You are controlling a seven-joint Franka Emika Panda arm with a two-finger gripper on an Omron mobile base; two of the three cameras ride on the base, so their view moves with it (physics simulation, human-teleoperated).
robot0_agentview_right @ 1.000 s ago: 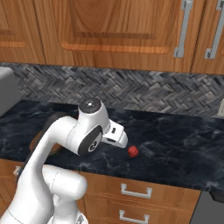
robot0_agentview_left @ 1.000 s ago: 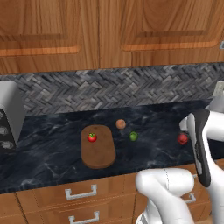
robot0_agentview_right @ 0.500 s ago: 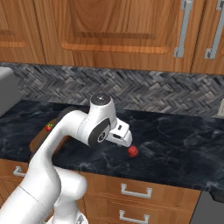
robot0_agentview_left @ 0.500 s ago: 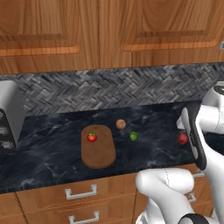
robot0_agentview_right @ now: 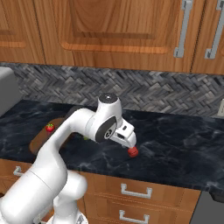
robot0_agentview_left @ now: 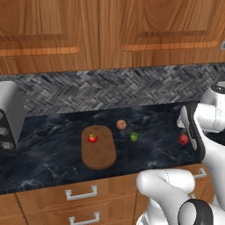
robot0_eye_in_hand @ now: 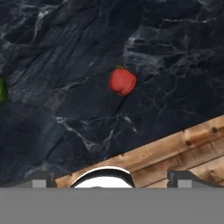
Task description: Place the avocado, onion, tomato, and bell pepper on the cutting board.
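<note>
You have a black bench (robot0_agentview_left: 52, 154) veined with white marble streaks, and a brown wooden cutting board (robot0_agentview_left: 99, 151) on it. The tomato (robot0_agentview_left: 92, 138) is bright red with a green top, the onion (robot0_agentview_left: 121, 124) orange-brown, the avocado (robot0_agentview_left: 134, 136) bright green, the bell pepper (robot0_eye_in_hand: 122, 81) a deeper red. Behind runs a grey herringbone backsplash (robot0_agentview_left: 110, 90) under warm wood-grain cabinets (robot0_agentview_left: 88, 30).
</note>
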